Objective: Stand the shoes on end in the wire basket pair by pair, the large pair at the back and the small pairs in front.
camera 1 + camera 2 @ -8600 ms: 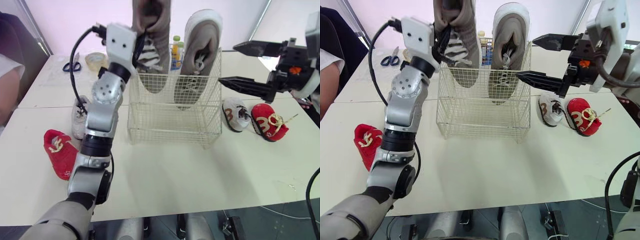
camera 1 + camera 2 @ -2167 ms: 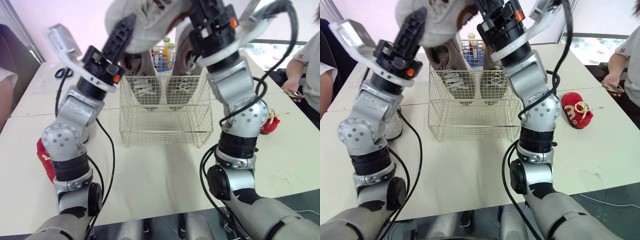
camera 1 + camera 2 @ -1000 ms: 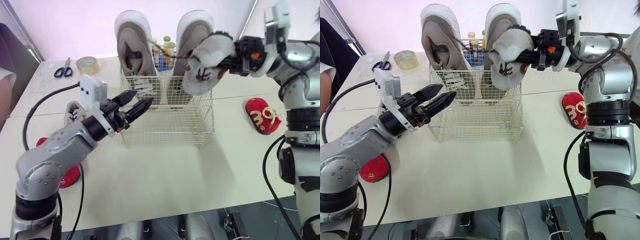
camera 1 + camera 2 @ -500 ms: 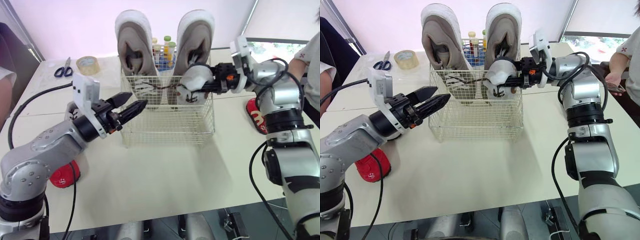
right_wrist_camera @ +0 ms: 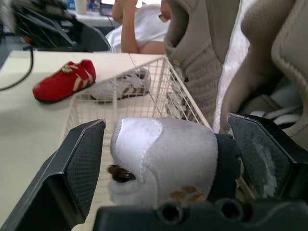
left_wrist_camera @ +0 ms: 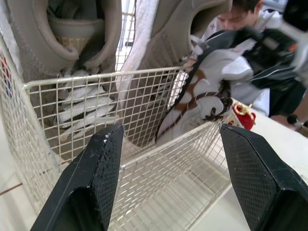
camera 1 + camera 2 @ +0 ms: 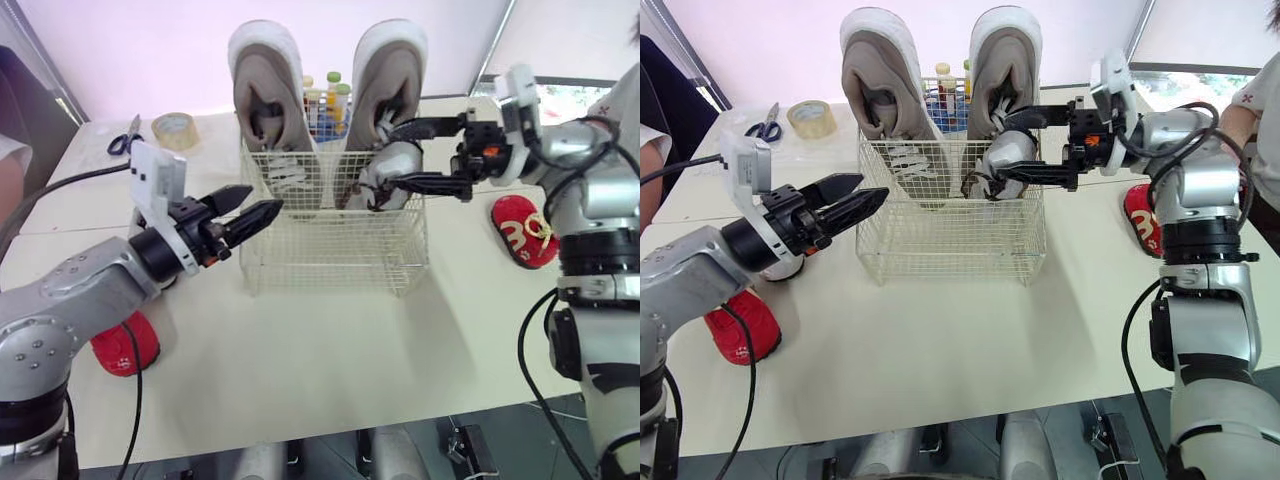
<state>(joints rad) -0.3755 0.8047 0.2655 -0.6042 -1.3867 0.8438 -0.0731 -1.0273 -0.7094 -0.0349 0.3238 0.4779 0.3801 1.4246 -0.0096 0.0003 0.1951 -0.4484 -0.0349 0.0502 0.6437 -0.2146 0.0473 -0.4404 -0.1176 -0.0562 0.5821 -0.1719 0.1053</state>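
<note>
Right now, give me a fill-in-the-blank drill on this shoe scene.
1. The large shoes standing on end at the back of the basket number ___.
2. The small white shoe stands in the basket's ___ part.
3. The right gripper is ___ around that shoe.
4. The loose shoe on the table to the basket's right is ___ in colour.
Missing words: two; front; open; red.

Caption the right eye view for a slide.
Right gripper open around a small white shoe in the wire basket, large tan pair behind; left gripper open.
</note>
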